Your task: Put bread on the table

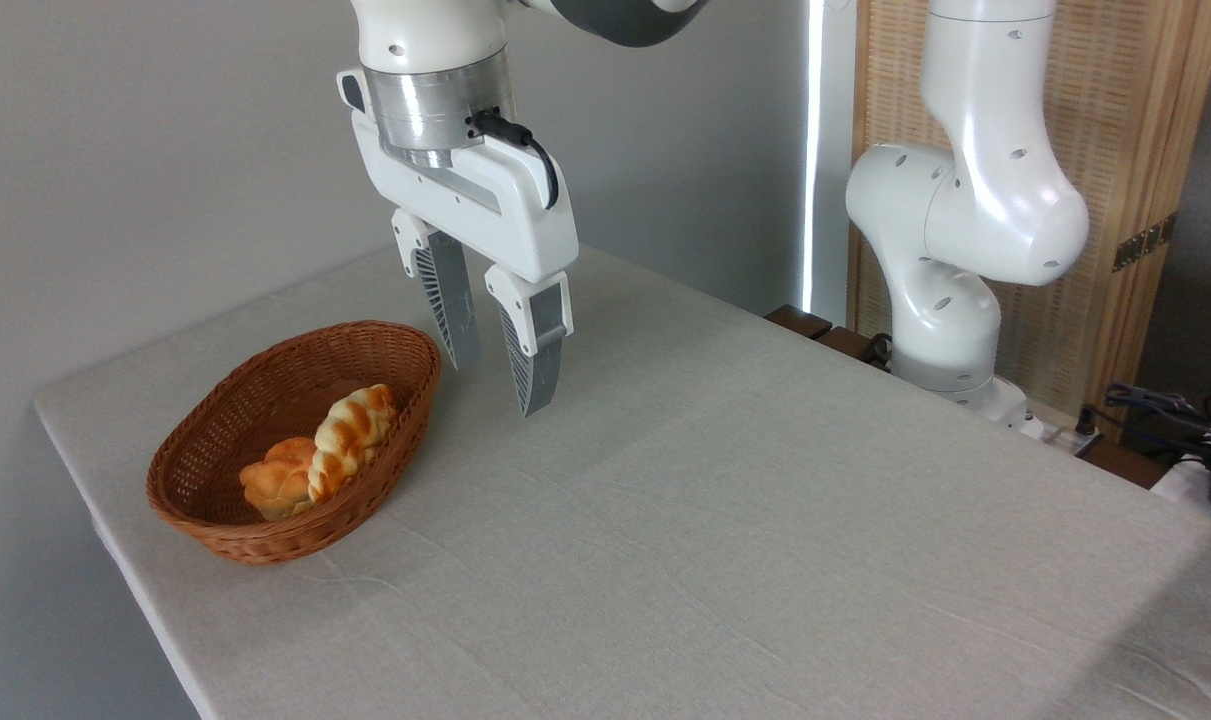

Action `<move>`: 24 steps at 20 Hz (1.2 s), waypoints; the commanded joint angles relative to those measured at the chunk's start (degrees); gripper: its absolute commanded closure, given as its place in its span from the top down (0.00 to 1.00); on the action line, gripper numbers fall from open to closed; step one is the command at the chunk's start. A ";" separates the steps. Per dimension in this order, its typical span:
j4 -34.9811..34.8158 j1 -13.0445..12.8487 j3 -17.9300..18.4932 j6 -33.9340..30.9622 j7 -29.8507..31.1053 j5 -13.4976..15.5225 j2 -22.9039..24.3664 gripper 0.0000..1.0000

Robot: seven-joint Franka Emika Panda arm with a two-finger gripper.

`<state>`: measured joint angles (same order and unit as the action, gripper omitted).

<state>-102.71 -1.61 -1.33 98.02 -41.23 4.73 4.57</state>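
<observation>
Bread (353, 428) seen lying in basket (265, 380), touching bun (277, 478) on its left. End effector (500, 385) held above worktop (765, 520), right of basket, fingers apart, empty. Grasp advised across loaf middle, away from bun and rim; lift straight before worktop placement.

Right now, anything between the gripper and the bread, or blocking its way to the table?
Only the wicker basket: its rim rings the bread, which lies against a bun. The gripper hangs open right of it. The table beyond looks bare.
</observation>
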 commanded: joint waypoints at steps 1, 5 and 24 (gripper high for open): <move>0.23 -0.15 0.01 -0.03 0.62 0.28 -0.08 1.00; 0.23 -0.15 -0.08 -0.11 0.71 0.19 -0.17 1.00; -0.56 -1.38 -4.64 9.01 12.55 3.25 -3.33 1.00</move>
<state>-103.07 -2.39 -4.35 102.04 -35.35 5.24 3.11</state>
